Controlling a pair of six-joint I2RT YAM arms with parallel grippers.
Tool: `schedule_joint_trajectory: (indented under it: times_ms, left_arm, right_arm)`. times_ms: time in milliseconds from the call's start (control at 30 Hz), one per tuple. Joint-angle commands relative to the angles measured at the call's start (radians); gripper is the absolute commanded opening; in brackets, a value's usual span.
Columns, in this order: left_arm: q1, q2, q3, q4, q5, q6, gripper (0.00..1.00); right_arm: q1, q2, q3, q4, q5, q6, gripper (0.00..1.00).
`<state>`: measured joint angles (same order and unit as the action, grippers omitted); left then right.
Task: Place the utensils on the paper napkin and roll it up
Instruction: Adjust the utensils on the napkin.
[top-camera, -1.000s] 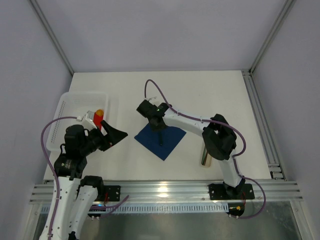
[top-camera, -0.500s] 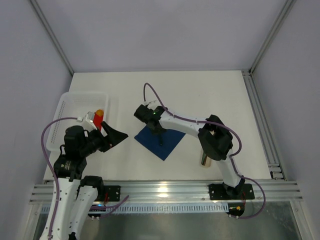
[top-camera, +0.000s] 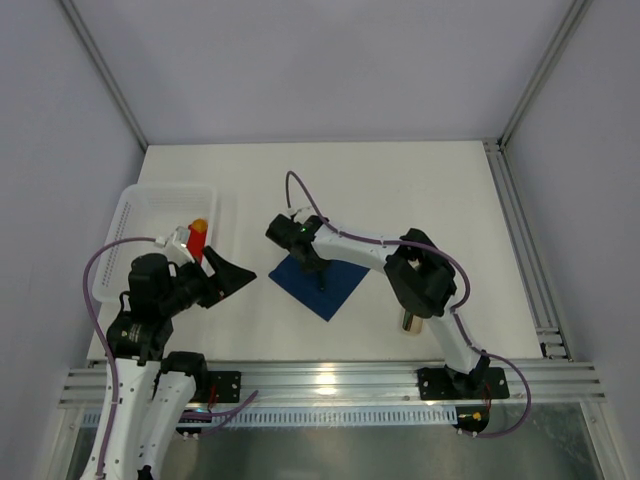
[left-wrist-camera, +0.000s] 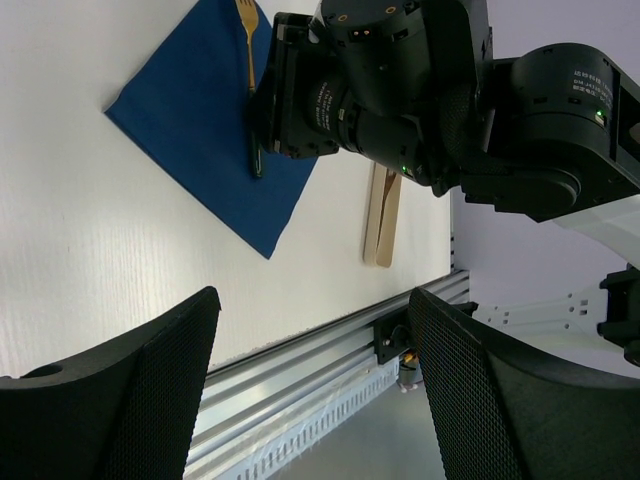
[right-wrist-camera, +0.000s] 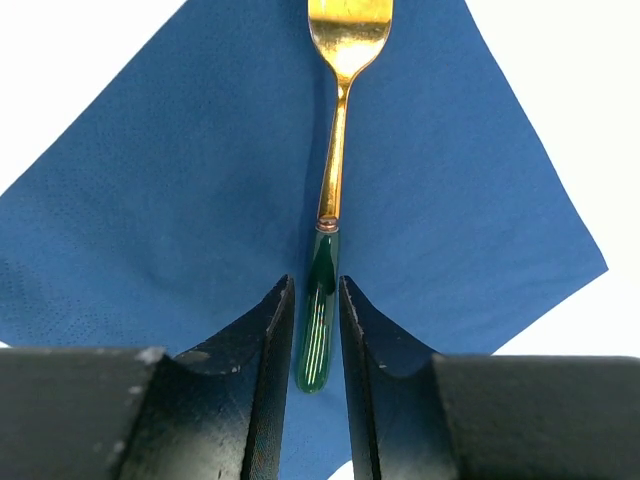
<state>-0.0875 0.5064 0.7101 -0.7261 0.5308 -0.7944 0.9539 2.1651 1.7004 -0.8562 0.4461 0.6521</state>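
Gold fork (right-wrist-camera: 331, 190), dark green handle, lies flat on the spread navy napkin (right-wrist-camera: 150, 240)

Both arms are built from white shell links joined by black cylindrical joint housings. The left arm (top-camera: 128, 400) and the right arm (top-camera: 352, 246) are each trailed by a purple cable (top-camera: 93, 272). A small green light (left-wrist-camera: 402, 168) is shown on the black right wrist, where a ribbed camera barrel (left-wrist-camera: 325, 100) is mounted. The left gripper (left-wrist-camera: 310, 300) is fitted with broad black fingers (left-wrist-camera: 470, 400) faced in a fine mesh texture. The right gripper (right-wrist-camera: 316, 285) is given smooth, wedge-shaped black ones.
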Motion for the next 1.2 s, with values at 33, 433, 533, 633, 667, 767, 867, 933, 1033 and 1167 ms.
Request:
schedule_joint_trajectory:
  times_ms: [33,433,533,633,667,767,867,933,1033,1167]
  left_arm:
    - [-0.003,-0.014,0.029,-0.013,0.029,0.026,0.79]
    - [-0.003,-0.009,0.031,-0.013,0.026,0.024,0.78]
    - [-0.003,-0.011,0.029,-0.016,0.026,0.024,0.79]
    - [-0.003,-0.016,0.031,-0.019,0.02,0.024,0.79]
    - [-0.003,-0.017,0.029,-0.021,0.02,0.024,0.79]
    - [-0.003,-0.016,0.028,-0.018,0.02,0.021,0.79]
    - [-0.003,-0.012,0.029,-0.016,0.02,0.02,0.79]
    - [-0.003,-0.011,0.031,-0.013,0.018,0.017,0.79]
    - [-0.003,-0.009,0.031,-0.009,0.018,0.014,0.79]
    - [-0.003,-0.008,0.029,-0.006,0.018,0.011,0.79]
  right_arm:
    - [0.005,0.013,0.044,-0.001,0.039,0.021,0.28]
    - [0.003,0.001,0.027,0.011,0.045,0.023,0.17]
    - [0.0,-0.008,0.01,0.022,0.043,0.029,0.11]
    - [0.0,-0.036,-0.014,0.048,0.04,0.031,0.07]
    - [-0.001,-0.047,-0.018,0.049,0.04,0.032,0.06]
    - [-0.003,-0.067,-0.03,0.062,0.039,0.034,0.04]
    - [-0.006,-0.094,-0.038,0.068,0.048,0.038,0.04]
    - [-0.007,-0.111,-0.039,0.063,0.049,0.038,0.04]
    - [-0.01,-0.155,-0.061,0.094,0.034,0.038,0.04]
    - [-0.03,-0.209,-0.117,0.138,-0.03,0.029,0.04]
